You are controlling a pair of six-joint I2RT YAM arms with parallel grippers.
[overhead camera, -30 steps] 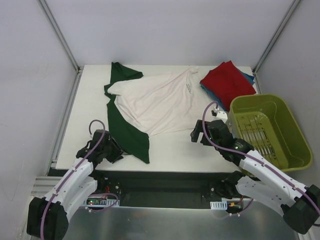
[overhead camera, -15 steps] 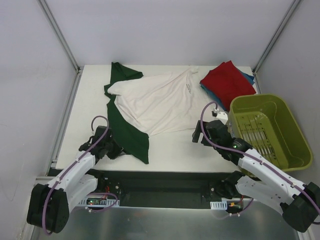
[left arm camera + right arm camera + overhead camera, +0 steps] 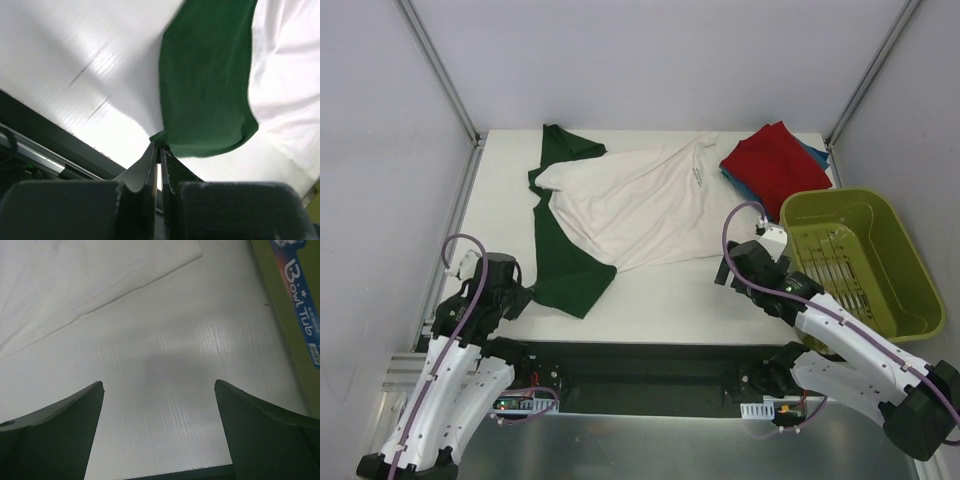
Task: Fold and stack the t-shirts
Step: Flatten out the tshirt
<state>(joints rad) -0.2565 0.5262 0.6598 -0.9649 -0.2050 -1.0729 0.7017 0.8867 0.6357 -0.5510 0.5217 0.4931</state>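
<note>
Since a second ago the left claw [image 3: 517, 296] is pulling back toward the near-left corner, and the green sleeve [image 3: 210, 85] is trailing after it, its hem bunching shorter. That claw is clamping tight on the sleeve's near edge.

The right claw [image 3: 158, 385] is hanging spread wide over bare bench [image 3: 660, 300], gripping nothing, with the olive basket [image 3: 860, 193] just to its right.

Just beyond both claws, the cream-white shirt [image 3: 640, 205] is lying spread and rumpled (no fold in it yet, as I judge). Farther beyond the right claw, the red shirt [image 3: 775, 165] is sitting folded on the teal-blue shirt [image 3: 817, 156]. So two appear finished, and the cream-white shirt is waiting to be folded and stacked.
</note>
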